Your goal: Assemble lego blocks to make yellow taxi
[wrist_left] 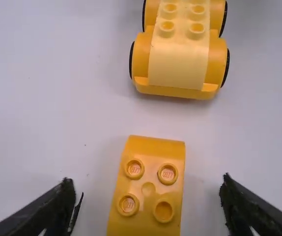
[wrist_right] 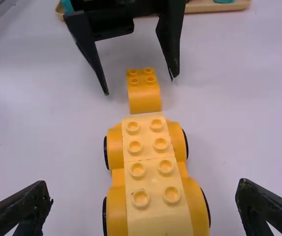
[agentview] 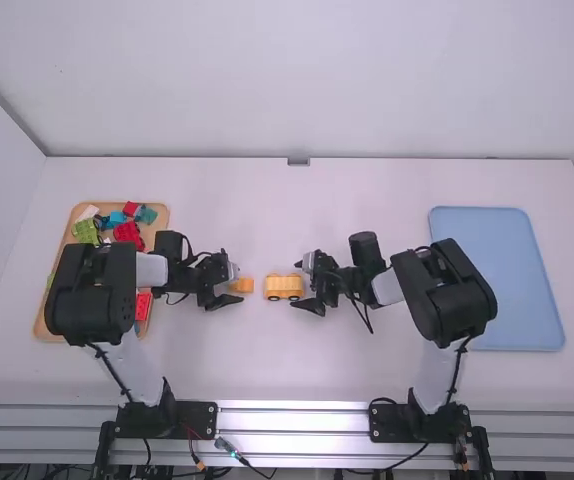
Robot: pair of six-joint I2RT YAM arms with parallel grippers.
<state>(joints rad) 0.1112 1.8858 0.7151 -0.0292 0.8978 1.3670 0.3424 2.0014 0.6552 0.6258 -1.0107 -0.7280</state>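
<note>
Wheeled lego chassis [wrist_right: 115, 152]: upright on the desk [agentview: 287, 370], between both pincers; four wheels on, pale studded strip along the middle, maybe part of the base, can't tell.
Curved yellow block [wrist_left: 152, 147]: loose, between the left pincer's fingers, near the chassis, not attached.
Left pincer [wrist_left: 148, 184]: wide open around the curved block, no grip.
Right pincer [wrist_right: 145, 189]: wide open around the chassis's near end, holding nothing.
Done: rolling base looks ready.
Left: seat curved block on studs, press down; any further taxi parts unclear.
Progress: roughly midway, my guess.
</note>
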